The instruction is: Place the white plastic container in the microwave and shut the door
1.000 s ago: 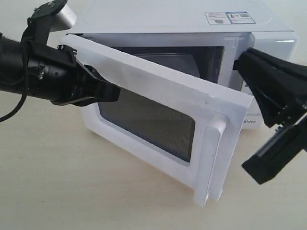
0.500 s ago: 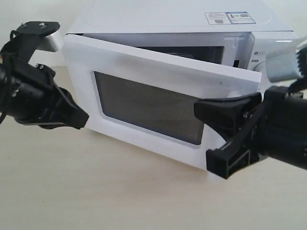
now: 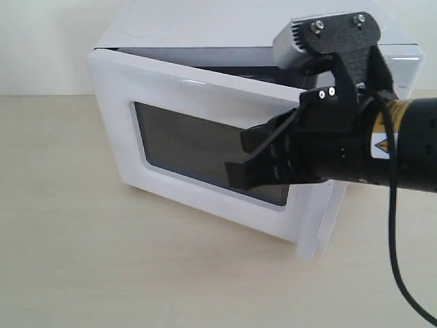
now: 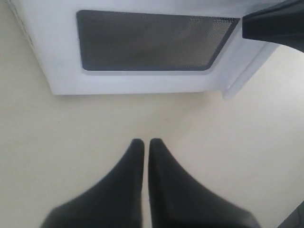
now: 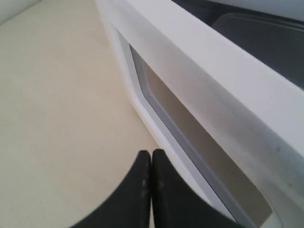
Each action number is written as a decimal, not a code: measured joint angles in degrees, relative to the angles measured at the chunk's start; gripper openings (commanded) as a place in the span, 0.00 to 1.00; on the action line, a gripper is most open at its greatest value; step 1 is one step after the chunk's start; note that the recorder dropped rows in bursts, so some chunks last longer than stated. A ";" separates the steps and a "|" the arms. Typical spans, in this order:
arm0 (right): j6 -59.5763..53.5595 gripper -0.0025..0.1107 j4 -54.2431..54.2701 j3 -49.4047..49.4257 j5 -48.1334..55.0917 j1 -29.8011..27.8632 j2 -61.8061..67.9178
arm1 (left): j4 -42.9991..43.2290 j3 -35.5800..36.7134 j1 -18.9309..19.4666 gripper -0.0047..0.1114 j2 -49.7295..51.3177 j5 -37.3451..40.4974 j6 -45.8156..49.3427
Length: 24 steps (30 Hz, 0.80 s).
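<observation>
The white microwave (image 3: 205, 24) stands on the table, its door (image 3: 177, 89) still partly open, with a gap along its top edge that widens to the right. Through that gap the right wrist view shows part of the dark cavity. My right gripper (image 3: 237, 156) (image 5: 151, 153) is shut and empty, close in front of the door's dark window (image 3: 191, 140). My left gripper (image 4: 144, 141) is shut and empty too. It hovers over the table, back from the door (image 4: 142, 83), and is out of the exterior view.
The beige tabletop (image 3: 102, 260) stretches in front and to the left of the microwave. The door's vertical handle (image 3: 315, 229) sticks out below my right arm (image 3: 382, 147), which covers the dial panel. The right arm's tip (image 4: 278, 23) shows in the left wrist view.
The door has swung further shut but is still partly open. My left arm has drawn back out of the exterior view. My right arm has moved left across the door front.
</observation>
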 measured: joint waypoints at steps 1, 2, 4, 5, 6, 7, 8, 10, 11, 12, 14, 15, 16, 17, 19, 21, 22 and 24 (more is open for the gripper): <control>0.89 0.02 0.00 -0.62 -0.16 -0.25 0.76 | 0.52 1.17 0.00 0.08 -2.75 0.12 -0.89; 1.64 0.02 0.13 -1.20 -0.33 -0.93 1.44 | 0.77 2.09 0.00 0.08 -4.86 0.12 -1.54; 2.79 0.02 0.13 -2.02 -0.33 -2.72 2.56 | 1.14 3.99 0.00 0.08 -9.85 0.86 -2.55; 3.12 0.02 0.13 -2.31 -0.10 -3.95 2.98 | 1.18 4.52 0.00 0.08 -12.20 1.27 -2.94; 3.23 0.02 0.13 -2.44 -0.12 -5.18 3.24 | 1.32 5.04 0.00 0.08 -14.45 1.55 -3.20; 3.34 0.02 0.13 -2.44 0.05 -6.31 3.36 | 1.54 5.30 0.00 0.08 -16.49 2.05 -3.47; 3.59 0.02 0.13 -2.53 0.07 -7.23 3.36 | 1.65 5.40 0.00 0.08 -17.96 2.48 -3.47; 3.74 0.02 0.13 -2.65 0.17 -8.27 3.45 | 2.62 5.42 0.00 0.08 -21.02 3.01 -3.58; 3.74 0.02 0.13 -2.65 0.17 -8.65 3.47 | 3.26 5.52 0.00 0.08 -21.99 3.15 -3.92; 3.64 0.02 0.13 -2.77 0.17 -8.75 3.59 | 4.39 5.52 0.00 0.08 -22.96 3.36 -4.36; 3.35 0.02 0.13 -2.77 0.17 -8.92 3.59 | 6.86 5.52 0.00 0.08 -24.18 4.05 -5.56; 3.35 0.02 0.13 -2.77 0.17 -9.03 3.59 | 7.92 5.52 0.00 0.08 -24.33 4.38 -5.96; 3.35 0.02 0.13 -2.77 0.06 -9.15 3.59 | 8.76 5.52 0.00 0.08 -24.45 4.90 -6.27; 3.20 0.02 0.13 -2.77 0.06 -9.41 3.59 | 9.11 5.52 0.00 0.08 -24.45 5.23 -6.41; 3.20 0.02 0.13 -2.77 -0.18 -10.09 3.59 | 9.54 5.63 0.00 0.08 -24.45 5.45 -6.66; 3.20 0.02 0.13 -2.77 -0.53 -11.32 3.59 | 9.80 6.12 0.00 0.08 -24.45 5.27 -6.83; 3.20 0.02 0.13 -2.77 -0.75 -11.83 3.59 | 9.93 6.51 0.00 0.08 -24.45 4.94 -6.83; 3.20 0.02 0.13 -2.77 -1.15 -13.14 3.59 | 10.16 7.11 0.00 0.08 -24.45 3.34 -6.92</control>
